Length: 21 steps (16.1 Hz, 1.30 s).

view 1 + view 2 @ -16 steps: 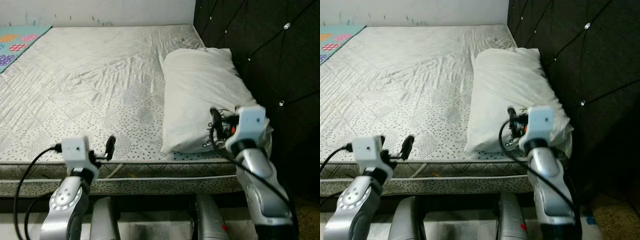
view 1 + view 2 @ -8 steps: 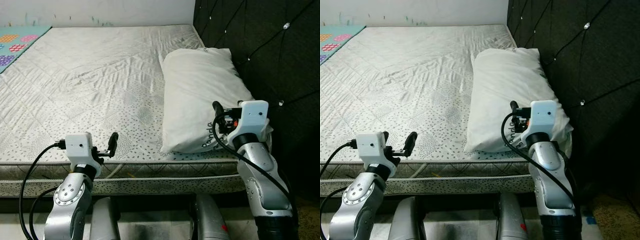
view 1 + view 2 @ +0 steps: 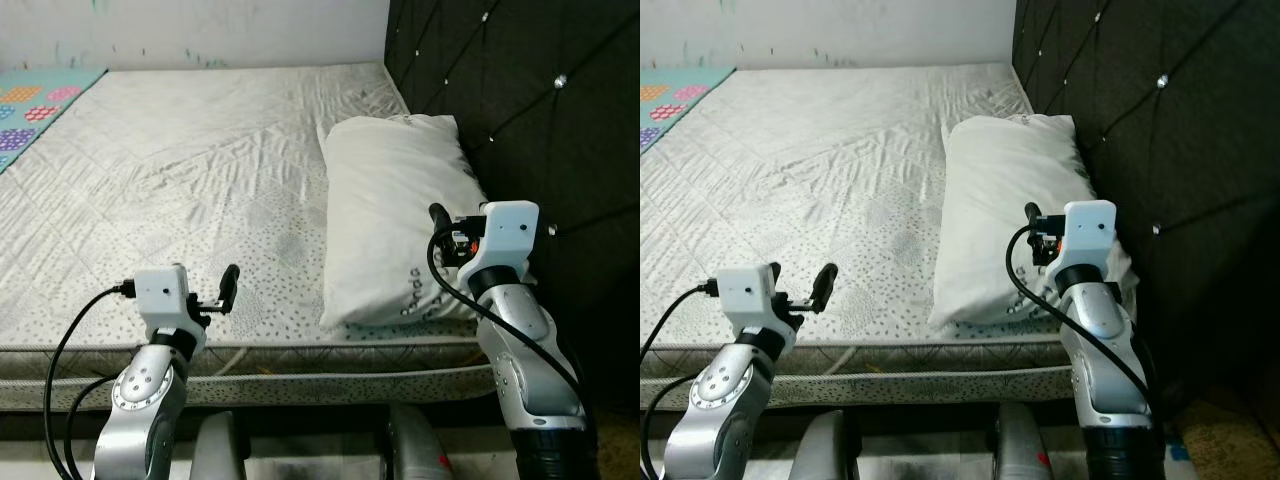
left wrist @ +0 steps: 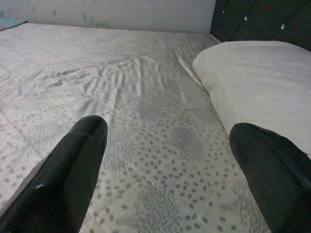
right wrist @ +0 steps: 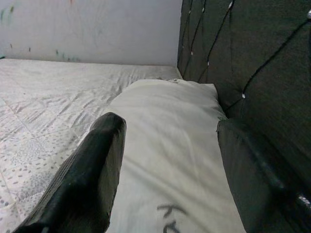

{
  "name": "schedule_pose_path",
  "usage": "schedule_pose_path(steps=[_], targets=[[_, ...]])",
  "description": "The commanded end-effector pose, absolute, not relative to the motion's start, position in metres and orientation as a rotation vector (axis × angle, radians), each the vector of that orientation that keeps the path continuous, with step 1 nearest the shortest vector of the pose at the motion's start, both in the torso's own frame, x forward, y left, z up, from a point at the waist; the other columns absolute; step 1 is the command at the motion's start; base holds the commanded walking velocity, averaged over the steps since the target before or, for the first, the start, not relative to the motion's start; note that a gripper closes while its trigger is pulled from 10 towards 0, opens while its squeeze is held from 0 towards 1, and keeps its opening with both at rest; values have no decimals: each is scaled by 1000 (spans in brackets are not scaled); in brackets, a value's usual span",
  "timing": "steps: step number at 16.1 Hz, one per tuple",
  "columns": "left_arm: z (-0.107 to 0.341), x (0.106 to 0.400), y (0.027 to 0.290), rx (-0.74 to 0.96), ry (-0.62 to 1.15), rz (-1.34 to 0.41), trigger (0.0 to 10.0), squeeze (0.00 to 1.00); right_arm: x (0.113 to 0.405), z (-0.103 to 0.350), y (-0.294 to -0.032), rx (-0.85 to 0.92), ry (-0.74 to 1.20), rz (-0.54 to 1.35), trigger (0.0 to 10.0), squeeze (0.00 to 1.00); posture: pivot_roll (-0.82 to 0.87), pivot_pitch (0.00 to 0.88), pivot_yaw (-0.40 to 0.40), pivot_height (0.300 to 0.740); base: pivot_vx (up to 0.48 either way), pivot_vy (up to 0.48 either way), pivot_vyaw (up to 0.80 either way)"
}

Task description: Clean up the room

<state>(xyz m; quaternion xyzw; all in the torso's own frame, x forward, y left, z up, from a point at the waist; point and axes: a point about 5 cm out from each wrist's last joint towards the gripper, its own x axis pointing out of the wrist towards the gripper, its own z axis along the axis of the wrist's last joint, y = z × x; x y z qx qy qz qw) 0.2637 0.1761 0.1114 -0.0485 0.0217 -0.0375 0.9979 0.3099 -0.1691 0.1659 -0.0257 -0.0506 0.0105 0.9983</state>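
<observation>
Compared with half a second ago, the whole scene sits lower in the head views, so the camera has tilted or shifted; more of the wall (image 3: 200, 30) shows above the bed. The right gripper (image 5: 170, 160) remains over the near end of the pillow (image 3: 395, 215), and the left gripper (image 4: 170, 160) remains above the near edge of the mattress (image 3: 180, 170); both have risen slightly relative to the bed.

Right gripper: fingers spread apart, holding nothing, hovering above the pillow's near end, with the headboard (image 3: 500, 110) just beside it. Left gripper: fingers spread apart, holding nothing, over the dotted mattress fabric, well apart from the pillow.

Pillow: white, lying lengthwise along the right side of the mattress, beside the headboard; dark lettering shows on its near end.

Surface: a bare, quilted, pale mattress with a dotted pattern and wrinkles across the middle. Room: a dark tufted headboard with shiny studs on the right, a pale wall with small marks at the far side, and a colourful play mat (image 3: 40, 95) at the far left.
</observation>
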Motion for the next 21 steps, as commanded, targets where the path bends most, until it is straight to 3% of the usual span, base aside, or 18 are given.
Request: schedule_pose_path(steps=[1,7,11,21], targets=[[113,266,176,-87,37,-82,10000,0,313,172,-170,-53,-121,12,10000,0,-116,0,8,673,0,0,0],[112,267,175,-84,35,-90,10000,0,313,170,-176,-49,-116,-13,10000,0,-121,0,15,740,0,0,0],[109,268,173,-81,44,-104,10000,0,312,167,-177,-50,-112,-23,10000,0,-128,0,20,740,0,0,0],[103,303,163,-39,36,-149,10000,0,318,140,-178,-91,-48,-57,10000,0,-142,0,17,740,0,0,0]])
